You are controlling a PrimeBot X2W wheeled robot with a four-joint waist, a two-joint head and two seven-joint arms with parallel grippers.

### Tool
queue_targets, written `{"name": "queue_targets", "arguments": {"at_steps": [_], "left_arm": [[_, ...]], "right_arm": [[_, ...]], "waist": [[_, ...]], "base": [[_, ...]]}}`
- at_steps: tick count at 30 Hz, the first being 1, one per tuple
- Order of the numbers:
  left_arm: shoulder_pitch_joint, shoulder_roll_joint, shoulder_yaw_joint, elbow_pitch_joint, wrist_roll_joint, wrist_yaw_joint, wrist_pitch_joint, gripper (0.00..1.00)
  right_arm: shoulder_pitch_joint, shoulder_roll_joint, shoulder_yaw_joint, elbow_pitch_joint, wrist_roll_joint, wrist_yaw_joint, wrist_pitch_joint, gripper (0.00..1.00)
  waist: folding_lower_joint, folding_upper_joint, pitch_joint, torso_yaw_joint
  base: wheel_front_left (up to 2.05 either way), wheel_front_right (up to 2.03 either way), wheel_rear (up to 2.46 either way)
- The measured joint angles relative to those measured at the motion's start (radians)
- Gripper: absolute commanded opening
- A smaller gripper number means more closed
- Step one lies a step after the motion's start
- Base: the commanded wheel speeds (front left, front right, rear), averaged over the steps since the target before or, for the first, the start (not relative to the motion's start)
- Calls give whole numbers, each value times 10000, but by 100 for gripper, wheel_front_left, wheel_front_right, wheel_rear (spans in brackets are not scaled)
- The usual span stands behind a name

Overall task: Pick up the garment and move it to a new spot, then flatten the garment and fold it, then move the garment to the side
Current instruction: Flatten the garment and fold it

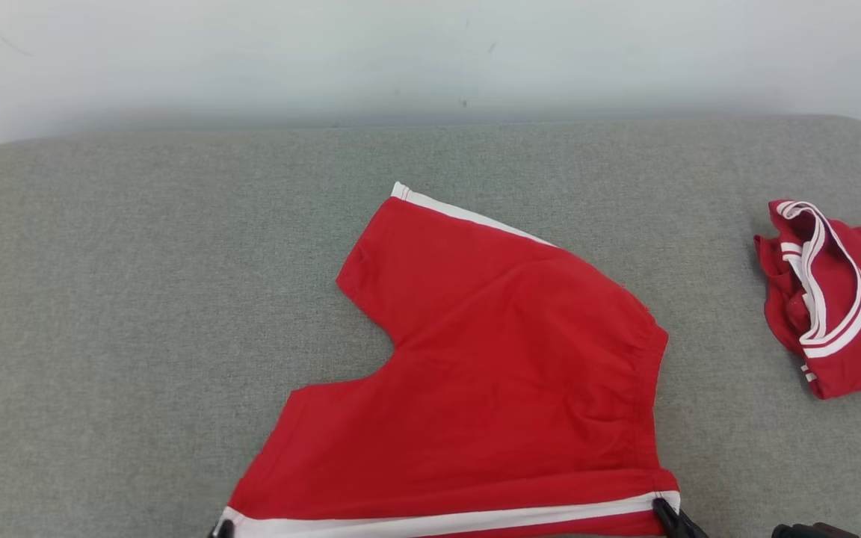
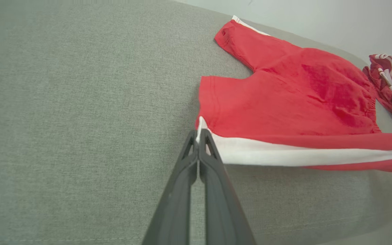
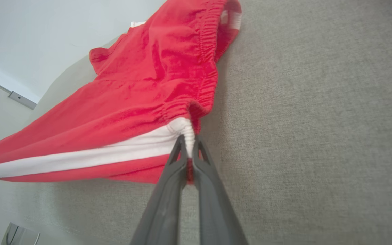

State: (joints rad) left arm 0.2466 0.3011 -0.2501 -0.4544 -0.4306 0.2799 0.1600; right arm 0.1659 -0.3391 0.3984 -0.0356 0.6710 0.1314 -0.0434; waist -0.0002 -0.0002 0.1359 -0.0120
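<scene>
The grey table (image 1: 102,299) carries the red shorts (image 1: 490,373) in its near middle, almost flat, with the waistband (image 1: 643,373) at the right; a second red garment (image 1: 841,299) lies well apart at the far right. The left gripper (image 2: 198,136) is clamped on the near leg hem (image 2: 205,98) and the right gripper (image 3: 189,143) on the waistband, both at the white stripe (image 2: 284,154), so this near edge runs left to right between them and the other cloth lies on their far side.

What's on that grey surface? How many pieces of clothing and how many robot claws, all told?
Red garments: 2, the shorts and the jersey
Grippers: 2, the left gripper and the right gripper, both shut on the shorts
Total: 4
</scene>
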Motion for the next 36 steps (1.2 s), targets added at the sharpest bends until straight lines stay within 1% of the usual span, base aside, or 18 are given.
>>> {"name": "queue_targets", "arguments": {"at_steps": [2, 5, 6, 7, 8, 9, 13, 16, 18, 21, 25, 29, 32, 36], "left_arm": [[-41, 242, 274, -77, -17, -12, 84, 0], [-340, 614, 443, -4, -111, -290, 263, 0], [-340, 614, 443, -4, -111, -290, 263, 0], [-566, 777, 500, 23, -109, -407, 357, 0], [-1153, 1028, 623, 127, -109, -602, 428, 0], [-1153, 1028, 623, 127, -109, -602, 428, 0], [-2626, 1250, 688, 550, -150, -1032, 587, 0], [-3918, 1195, 617, 1162, -261, -1275, 640, 0], [-4792, 1120, 495, 1687, -334, -1513, 731, 0], [-6230, 968, 286, 2752, -408, -1893, 821, 0], [-7911, 732, 19, 4249, -439, -2293, 849, 0], [-9352, 625, -178, 5639, -355, -2596, 913, 0], [-10347, 587, -288, 6690, -257, -2784, 1001, 0], [-11489, 499, -364, 8105, -180, -2895, 1026, 0]], "right_arm": [[206, 245, -244, -474, -238, 0, 349, 0], [158, 541, -387, -817, -441, 0, 612, 0], [158, 541, -387, -817, -441, 0, 612, 0], [121, 629, -430, -907, -472, 0, 629, 0], [-49, 775, -529, -1037, -558, 2, 744, 0], [-49, 775, -529, -1037, -558, 2, 744, 0], [-640, 1179, -809, -1149, -811, 2, 727, 0], [-1340, 1444, -949, -1091, -1001, 2, 571, 0], [-1755, 1620, -1078, -943, -1131, 2, 476, 0], [-2442, 1785, -1191, -593, -1360, 2, 247, 0], [-3369, 2010, -1170, -38, -1317, 0, -84, 0], [-4239, 2186, -1062, 596, -1110, 2, -485, 0], [-4914, 2259, -775, 1120, -871, 0, -738, 0], [-5707, 2355, -339, 1852, -621, 0, -1116, 0]], "waist": [[2, 1, 26, -78], [1, 1, 44, -240], [1, 1, 44, -240], [2, 1, 55, -294], [2, 1, 99, -387], [2, 1, 99, -387], [2, 2, 282, -542], [2, 2, 517, -675], [3, 2, 721, -750], [4, 3, 1070, -854], [4, 3, 1546, -1029], [5, 3, 1969, -1294], [5, 4, 2251, -1562], [6, 4, 2608, -1949]], "base": [[0, 0, 0], [0, 0, 0], [0, 0, 0], [0, 0, 0], [0, 0, 0], [0, 0, 0], [0, 0, 0], [0, 0, 0], [0, 0, 0], [0, 0, 0], [0, 0, 0], [0, 0, 0], [0, 0, 0], [0, 0, 0]]}}
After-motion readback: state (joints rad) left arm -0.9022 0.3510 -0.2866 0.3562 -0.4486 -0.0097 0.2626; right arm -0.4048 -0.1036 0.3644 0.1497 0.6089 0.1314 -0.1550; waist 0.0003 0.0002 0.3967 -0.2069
